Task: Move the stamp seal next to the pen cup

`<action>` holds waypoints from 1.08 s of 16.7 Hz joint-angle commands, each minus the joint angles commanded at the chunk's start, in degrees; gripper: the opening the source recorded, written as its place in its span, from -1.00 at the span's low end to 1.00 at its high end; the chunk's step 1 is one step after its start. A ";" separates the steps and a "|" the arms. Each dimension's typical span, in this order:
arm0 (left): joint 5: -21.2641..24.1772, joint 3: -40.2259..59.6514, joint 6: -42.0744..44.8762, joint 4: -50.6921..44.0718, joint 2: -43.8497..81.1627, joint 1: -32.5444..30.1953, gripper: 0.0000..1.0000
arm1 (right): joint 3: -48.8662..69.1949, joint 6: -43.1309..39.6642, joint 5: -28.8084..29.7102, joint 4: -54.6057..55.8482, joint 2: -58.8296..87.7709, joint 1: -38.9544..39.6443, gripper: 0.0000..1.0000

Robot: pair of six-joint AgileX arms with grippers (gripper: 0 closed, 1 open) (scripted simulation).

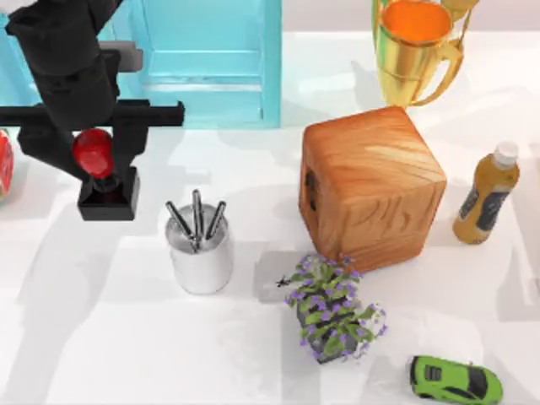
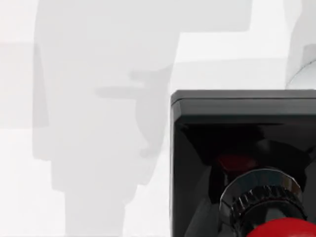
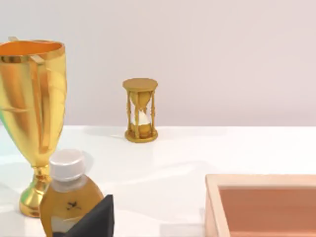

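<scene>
The stamp seal [image 1: 108, 187], a black square base with a glossy red knob, is at the table's left side. My left gripper [image 1: 93, 152] comes down from above and is shut on the red knob, one finger on each side. The left wrist view shows the stamp seal's black base [image 2: 237, 123] close up. The pen cup [image 1: 201, 253], a silver-white cylinder with three dark pens, stands to the right of the stamp and a little nearer the front, with a gap between them. A dark corner of my right gripper [image 3: 94, 219] shows in the right wrist view.
A blue bin [image 1: 211, 59] stands behind the stamp. A wooden box [image 1: 371, 181] sits at centre right, a gold trophy [image 1: 413, 51] behind it, a bottle [image 1: 487, 194] to its right. A potted plant [image 1: 333, 308] and green toy car [image 1: 456, 380] are in front.
</scene>
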 joint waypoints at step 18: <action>0.00 -3.36 0.04 3.39 0.02 0.04 -0.10 | 0.00 0.00 0.00 0.00 0.00 0.00 1.00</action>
